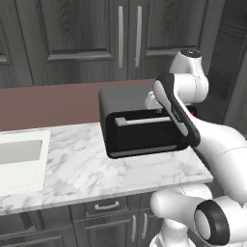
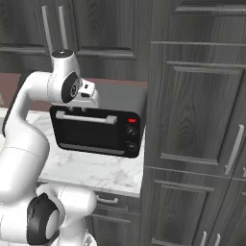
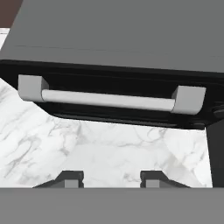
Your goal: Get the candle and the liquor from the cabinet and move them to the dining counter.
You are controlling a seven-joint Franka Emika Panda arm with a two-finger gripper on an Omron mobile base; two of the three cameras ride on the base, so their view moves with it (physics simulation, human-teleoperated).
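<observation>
The cabinet [image 1: 87,34] fills the wall above the worktop, its panelled doors shut and two silver bar handles [image 1: 129,36] side by side; it also appears in the right base view [image 2: 101,29]. Candle and liquor are hidden, and the dining counter is out of view. My gripper [image 2: 78,109] hangs just in front of and above a black toaster oven [image 1: 140,128], pointing down. In the hand view the gripper [image 3: 111,179] is open, with nothing between the fingertips [image 3: 72,178], and marble lies below them.
The toaster oven [image 2: 96,127] stands on the marble worktop [image 1: 87,169], its silver door handle [image 3: 109,99] close under my hand. A sink [image 1: 19,159] lies at the left. A tall dark cabinet column [image 2: 202,120] rises at the right. Low drawers [image 1: 106,206] sit under the worktop.
</observation>
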